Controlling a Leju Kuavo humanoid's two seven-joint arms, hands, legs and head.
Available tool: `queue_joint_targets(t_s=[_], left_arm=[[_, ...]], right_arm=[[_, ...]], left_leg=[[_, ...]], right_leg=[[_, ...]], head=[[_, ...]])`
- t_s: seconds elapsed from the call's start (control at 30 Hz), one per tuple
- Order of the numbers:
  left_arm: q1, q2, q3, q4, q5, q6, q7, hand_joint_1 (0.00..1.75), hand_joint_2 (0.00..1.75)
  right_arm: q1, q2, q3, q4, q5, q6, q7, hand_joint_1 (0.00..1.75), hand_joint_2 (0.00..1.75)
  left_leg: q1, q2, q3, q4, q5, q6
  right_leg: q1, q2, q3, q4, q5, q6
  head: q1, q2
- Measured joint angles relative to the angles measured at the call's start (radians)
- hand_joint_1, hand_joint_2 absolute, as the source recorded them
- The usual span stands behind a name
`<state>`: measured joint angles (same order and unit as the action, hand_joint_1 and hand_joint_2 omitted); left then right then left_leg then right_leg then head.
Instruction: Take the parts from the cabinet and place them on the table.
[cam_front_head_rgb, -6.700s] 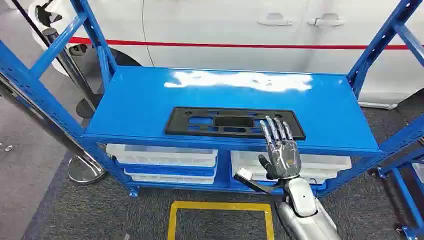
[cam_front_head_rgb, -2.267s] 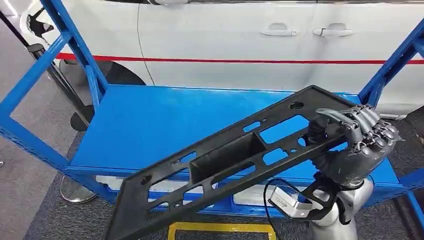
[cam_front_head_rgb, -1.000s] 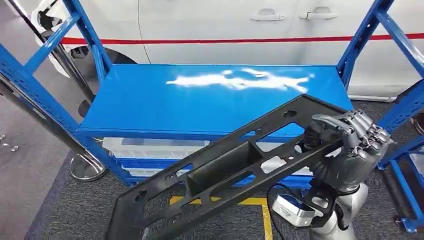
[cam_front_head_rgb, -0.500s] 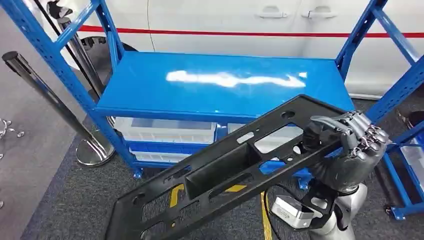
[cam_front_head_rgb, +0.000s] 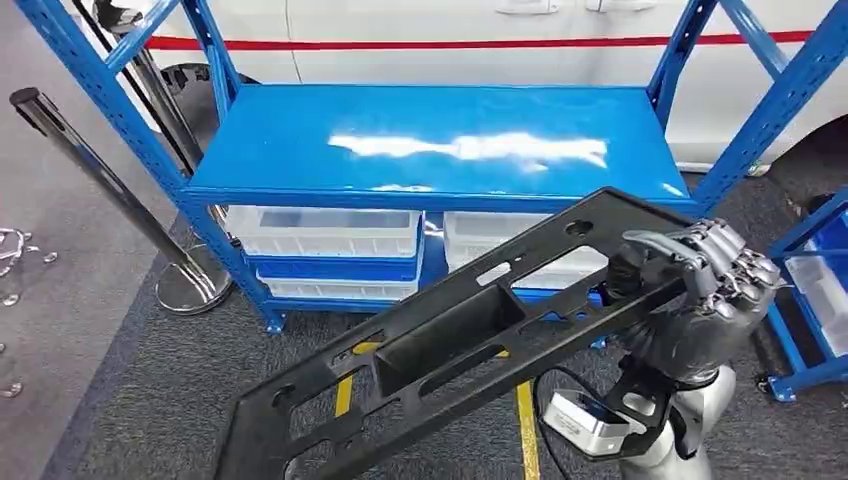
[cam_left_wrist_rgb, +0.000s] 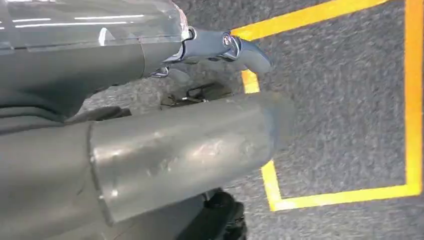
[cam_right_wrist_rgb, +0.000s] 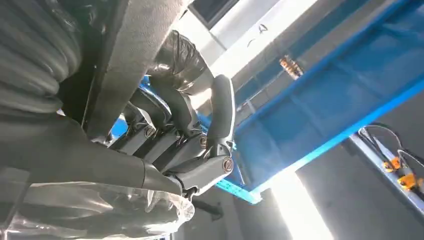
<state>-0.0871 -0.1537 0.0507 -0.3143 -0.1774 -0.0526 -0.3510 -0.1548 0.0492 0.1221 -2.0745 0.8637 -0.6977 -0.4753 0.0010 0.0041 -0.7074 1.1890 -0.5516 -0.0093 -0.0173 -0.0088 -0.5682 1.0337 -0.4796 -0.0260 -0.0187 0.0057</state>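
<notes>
From the head view, the right hand (cam_front_head_rgb: 705, 300) holds a long black plastic part (cam_front_head_rgb: 440, 345) by its upper right end, with the fingers (cam_front_head_rgb: 735, 265) curled over the edge of the frame. The part is in the air, tilted, so that its far end points down toward the lower left, above the grey carpet (cam_front_head_rgb: 150, 390). It touches nothing except the hand. Behind it stands the blue cabinet (cam_front_head_rgb: 430, 140), and its top shelf is shiny under the light. Under this shelf there are white plastic bins (cam_front_head_rgb: 325, 235) in two rows. Yellow floor tape (cam_front_head_rgb: 525, 425) is visible through the openings of the part. A chrome stanchion post (cam_front_head_rgb: 110, 180) stands at the left of the cabinet, and a white car with a red stripe (cam_front_head_rgb: 450, 40) is behind it. A second blue rack (cam_front_head_rgb: 815, 290) stands at the right edge.

In the left wrist view, the left hand (cam_left_wrist_rgb: 225, 47) hangs above the carpet and a yellow taped square (cam_left_wrist_rgb: 350, 195). I see only a small part of the fingers, so I cannot tell how far this hand is open.

In the right wrist view, the right hand (cam_right_wrist_rgb: 195, 135) is closed tightly around the black part (cam_right_wrist_rgb: 127, 60), with the blue cabinet frame (cam_right_wrist_rgb: 325, 110) behind.
</notes>
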Motion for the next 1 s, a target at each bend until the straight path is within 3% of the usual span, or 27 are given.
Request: queue_joint_targets(t_s=[0.03,0.07,0.1,0.17,0.2,0.23,0.27,0.3,0.37,0.4,0.43,0.47,0.5,0.53,0.57,0.6,0.63,0.7,0.73,0.77,0.8,0.87,0.9,0.93,1.0], left_arm=[[0.0,0.0,0.0,0.0,0.0,0.0,-0.001,0.0,0.0],[-0.001,0.0,0.0,0.0,0.0,0.0,-0.002,0.0,0.0],[0.0,0.0,0.0,0.0,0.001,0.0,-0.002,0.0,0.0],[-0.001,0.0,-0.001,0.0,0.001,-0.001,-0.003,0.0,0.0],[-0.003,0.0,-0.002,0.0,0.001,-0.001,-0.003,0.0,0.0],[-0.005,0.0,-0.003,0.0,0.001,-0.001,-0.003,0.0,0.0],[-0.008,0.001,-0.004,0.0,0.003,-0.002,-0.003,0.0,0.0],[-0.006,0.001,-0.005,0.001,0.005,-0.003,-0.005,0.0,0.0],[-0.005,0.001,-0.008,0.001,0.009,-0.009,-0.007,0.0,0.0],[-0.003,0.001,-0.009,0.002,0.01,-0.01,-0.007,0.0,0.0],[-0.006,0.0,-0.01,0.002,0.011,-0.01,-0.007,0.0,0.0],[-0.01,-0.001,-0.012,0.002,0.011,-0.01,-0.008,0.0,0.0],[-0.013,-0.001,-0.015,0.002,0.012,-0.011,-0.008,0.0,0.0],[-0.015,-0.002,-0.017,0.002,0.014,-0.011,-0.008,0.0,0.0],[-0.015,-0.002,-0.018,0.002,0.014,-0.011,-0.007,0.0,0.0],[-0.015,-0.002,-0.018,0.002,0.015,-0.011,-0.006,0.0,0.0],[-0.016,-0.002,-0.019,0.002,0.017,-0.012,-0.005,0.0,0.0],[-0.016,-0.002,-0.023,0.002,0.017,-0.013,-0.005,0.0,0.0],[-0.017,-0.002,-0.025,0.002,0.017,-0.015,-0.005,0.0,0.0],[-0.017,-0.002,-0.026,0.002,0.018,-0.015,-0.004,0.0,0.0],[-0.017,-0.001,-0.027,0.002,0.018,-0.016,-0.003,0.0,0.0],[-0.018,-0.001,-0.031,0.002,0.02,-0.016,-0.001,0.0,0.0],[-0.017,-0.001,-0.033,0.002,0.02,-0.017,0.0,0.0,0.0],[-0.017,0.0,-0.035,0.003,0.02,-0.017,0.001,0.0,0.0],[-0.017,0.0,-0.04,0.003,0.019,-0.018,0.003,0.0,0.0]], right_arm=[[0.0,0.0,0.0,0.0,0.0,0.0,0.0,1.75,1.75],[0.0,0.0,0.0,0.0,0.0,0.0,0.0,1.75,1.75],[0.0,0.0,0.0,0.002,0.0,0.0,0.0,1.75,1.75],[0.0,0.0,0.0,0.003,0.0,0.0,-0.004,1.75,1.75],[0.0,0.0,0.0,0.003,0.0,0.0,-0.005,1.75,1.75],[0.0,0.0,0.0,0.003,0.0,0.0,-0.007,1.75,1.75],[-0.001,0.0,0.0,0.003,0.0,0.0,-0.01,1.75,1.75],[-0.001,0.001,0.0,0.003,0.002,0.0,-0.016,1.75,1.75],[0.0,0.003,0.0,0.003,0.007,0.0,-0.028,1.75,1.75],[-0.001,0.003,-0.002,0.002,0.009,0.0,-0.035,1.75,1.75],[-0.001,0.003,-0.005,0.003,0.009,-0.001,-0.039,1.75,1.75],[-0.003,0.003,-0.005,0.002,0.009,0.0,-0.04,1.75,1.75],[-0.003,0.003,-0.005,0.002,0.009,-0.001,-0.04,1.75,1.75],[-0.003,0.003,-0.005,0.002,0.009,-0.001,-0.04,1.75,1.75],[-0.003,0.003,-0.005,0.002,0.009,-0.001,-0.04,1.75,1.75],[-0.002,0.003,-0.006,0.002,0.01,-0.001,-0.04,1.75,1.75],[-0.002,0.003,-0.008,0.002,0.012,-0.001,-0.04,1.75,1.75],[-0.002,0.003,-0.011,0.002,0.016,-0.001,-0.042,1.75,1.75],[-0.003,0.003,-0.012,0.002,0.016,-0.001,-0.043,1.75,1.75],[-0.003,0.004,-0.013,0.002,0.017,-0.001,-0.048,1.75,1.75],[-0.002,0.005,-0.016,-0.003,0.018,-0.001,-0.051,1.75,1.75],[-0.001,0.007,-0.021,-0.005,0.018,-0.001,-0.058,1.75,1.75],[0.002,0.009,-0.024,-0.005,0.018,-0.001,-0.058,1.75,1.75],[0.001,0.013,-0.028,-0.006,0.016,-0.001,-0.06,1.75,1.75],[0.002,0.019,-0.034,-0.006,0.015,0.0,-0.065,1.75,1.75]], left_leg=[[0.002,0.0,-0.013,0.068,-0.039,-0.004],[0.003,0.0,-0.018,0.121,-0.049,-0.005],[0.003,0.0,-0.006,0.132,-0.029,-0.004],[0.003,0.0,0.071,0.05,0.042,-0.001],[0.003,0.0,0.134,-0.035,0.066,0.002],[0.002,-0.003,0.192,-0.119,0.055,0.008],[-0.006,-0.005,0.231,-0.188,0.033,0.014],[-0.008,-0.006,0.235,-0.211,0.025,0.017],[-0.013,-0.008,0.226,-0.208,0.042,0.025],[-0.007,-0.004,0.217,-0.232,0.064,0.035],[-0.003,0.005,0.222,-0.235,0.078,0.042],[-0.003,0.004,0.211,-0.236,0.086,0.051],[-0.004,0.004,0.198,-0.234,0.091,0.057],[-0.006,0.005,0.184,-0.23,0.099,0.055],[-0.007,0.006,0.17,-0.225,0.106,0.055],[-0.008,0.007,0.157,-0.218,0.111,0.055],[-0.008,0.008,0.14,-0.209,0.117,0.053],[-0.008,0.008,0.111,-0.189,0.123,0.049],[-0.008,0.008,0.1,-0.175,0.124,0.047],[-0.014,0.007,0.087,-0.164,0.126,0.042],[-0.013,0.007,0.084,-0.159,0.131,0.038],[-0.011,0.007,0.078,-0.158,0.144,0.029],[-0.013,0.006,0.071,-0.157,0.148,0.023],[-0.008,0.004,0.067,-0.146,0.126,0.016],[-0.005,0.003,0.037,-0.053,0.018,0.004]], right_leg=[[0.001,-0.001,-0.014,0.0,0.011,0.0],[0.002,-0.002,-0.031,0.001,0.024,0.001],[0.002,-0.002,-0.047,0.002,0.035,0.002],[0.002,-0.001,-0.076,0.003,0.056,0.005],[0.002,-0.001,-0.086,0.003,0.066,0.008],[0.001,0.0,-0.092,0.003,0.074,0.012],[0.004,-0.001,-0.098,0.003,0.082,0.019],[0.001,-0.004,-0.101,0.0,0.095,0.025],[-0.003,-0.004,-0.101,-0.016,0.117,0.035],[0.003,0.002,-0.103,-0.022,0.12,0.042],[0.0,0.004,-0.113,-0.01,0.092,0.045],[0.001,0.006,-0.126,0.033,0.039,0.045],[0.001,0.008,-0.146,0.102,-0.017,0.046],[0.002,0.008,-0.169,0.186,-0.075,0.046],[0.002,0.008,-0.18,0.253,-0.102,0.045],[0.002,0.008,-0.179,0.292,-0.088,0.045],[0.002,0.008,-0.163,0.296,-0.047,0.044],[0.001,0.007,-0.083,0.207,0.023,0.04],[0.001,0.007,-0.021,0.123,0.019,0.039],[0.008,0.008,0.025,0.053,-0.028,0.038],[0.009,0.008,0.043,0.015,-0.049,0.032],[0.012,0.009,0.034,0.016,-0.046,0.03],[0.007,0.009,0.028,0.011,-0.035,0.019],[0.004,0.005,0.021,0.009,-0.028,0.009],[0.005,0.004,0.002,0.011,-0.011,-0.008]], head=[[0.0,0.0],[0.0,0.0],[0.0,0.0],[0.0,0.0],[0.0,0.0],[0.0,0.0],[0.0,0.0],[0.0,0.0],[0.0,0.0],[0.0,0.0],[0.001,0.0],[0.002,0.0],[0.002,0.0],[0.002,0.0],[0.002,0.0],[0.002,0.0],[0.001,0.0],[0.002,0.0],[0.002,0.0],[0.002,0.0],[0.001,0.0],[0.001,0.0],[0.001,0.0],[0.001,0.0],[0.001,0.0]])
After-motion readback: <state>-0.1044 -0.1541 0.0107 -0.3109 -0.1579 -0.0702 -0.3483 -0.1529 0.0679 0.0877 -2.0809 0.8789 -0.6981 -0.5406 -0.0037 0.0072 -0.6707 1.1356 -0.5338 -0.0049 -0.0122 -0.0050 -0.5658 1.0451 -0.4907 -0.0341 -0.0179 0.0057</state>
